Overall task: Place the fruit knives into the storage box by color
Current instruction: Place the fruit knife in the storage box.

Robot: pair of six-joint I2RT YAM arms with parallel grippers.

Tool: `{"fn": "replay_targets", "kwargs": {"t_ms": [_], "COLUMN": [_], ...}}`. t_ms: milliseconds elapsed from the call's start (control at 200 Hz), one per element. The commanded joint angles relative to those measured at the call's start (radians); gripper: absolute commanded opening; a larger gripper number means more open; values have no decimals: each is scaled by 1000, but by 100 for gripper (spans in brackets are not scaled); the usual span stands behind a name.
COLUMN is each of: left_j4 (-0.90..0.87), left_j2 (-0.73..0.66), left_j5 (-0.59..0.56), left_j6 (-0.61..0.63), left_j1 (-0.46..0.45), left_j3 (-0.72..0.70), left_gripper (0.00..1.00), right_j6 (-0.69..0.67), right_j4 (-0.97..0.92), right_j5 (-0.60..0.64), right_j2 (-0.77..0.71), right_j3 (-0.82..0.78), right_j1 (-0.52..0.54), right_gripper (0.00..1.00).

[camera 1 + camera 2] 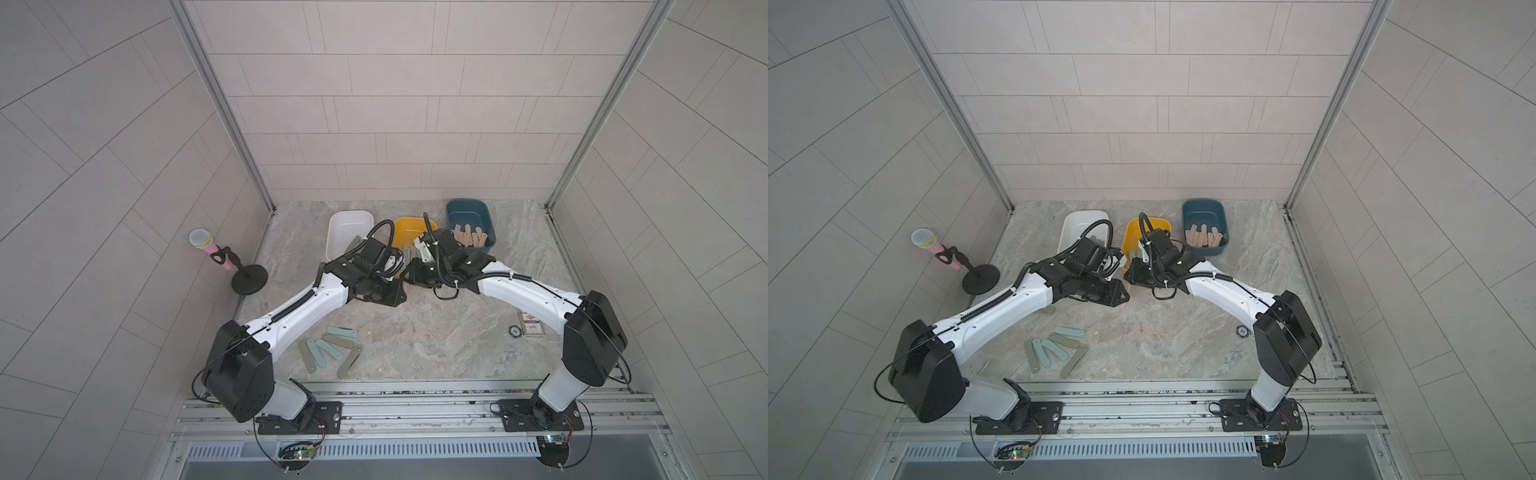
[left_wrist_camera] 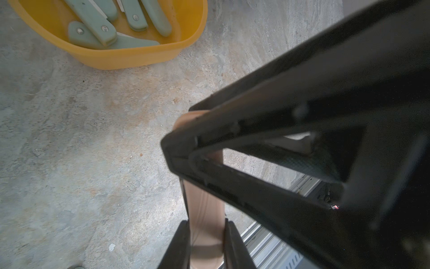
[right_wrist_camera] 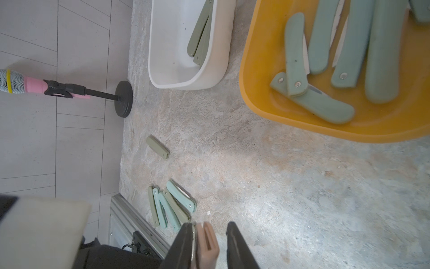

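Tiled walls [image 1: 395, 124] enclose marbled tabletop [image 1: 436, 340]; left end effector [image 2: 207, 230] clamps peach knife [image 2: 204, 209]; right end effector [image 3: 209, 224], closure unclear.

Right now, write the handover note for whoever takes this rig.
Left gripper: shut on a peach knife, mid-handover.
Right gripper: jaws straddle the same knife, a gap on one side.
Sorted: olive knives in white box, teal knives in yellow box, peach knives in blue box.
To do: finish the pass, blue box; then the olive-and-teal pile and a lone olive knife on the table.
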Motion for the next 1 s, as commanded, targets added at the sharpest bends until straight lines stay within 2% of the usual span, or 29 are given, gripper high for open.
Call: {"fn": "replay_targets", "kwargs": {"t_ms": [0, 95, 270, 285, 375, 415, 450, 530, 741, 991], "left_j4": [22, 28, 30, 30, 15, 3, -10, -46, -132, -196], "left_j2": [-17, -14, -2, 0, 14, 19, 22, 32, 51, 64], "left_j5": [5, 5, 6, 6, -18, -44, -66, -115, -166, -185], "left_j6": [-6, -7, -4, -3, -8, -11, -17, -38, -97, -120], "left_j1": [-9, -10, -10, -11, -10, -10, -8, -3, 62, 134], "left_j3": [32, 31, 41, 43, 62, 72, 80, 95, 87, 42], "left_gripper": [0, 0, 2, 5, 57, 76, 87, 99, 100, 100], "right_j6": [19, 19, 9, 6, -29, -53, -70, -135, -293, -355], "right_j4": [25, 26, 16, 14, -11, -25, -29, -56, -156, -198], "right_j5": [0, 0, 4, 5, 8, 13, 17, 31, 71, 102], "right_j2": [2, 2, 0, 2, 11, 20, 26, 50, 186, 361], "right_j3": [3, 0, 4, 4, 21, 30, 38, 75, 276, 476], "right_j1": [3, 3, -8, -11, -43, -68, -101, -186, -405, -534], "right_gripper": [23, 16, 11, 10, 9, 9, 8, 8, 8, 8]}}
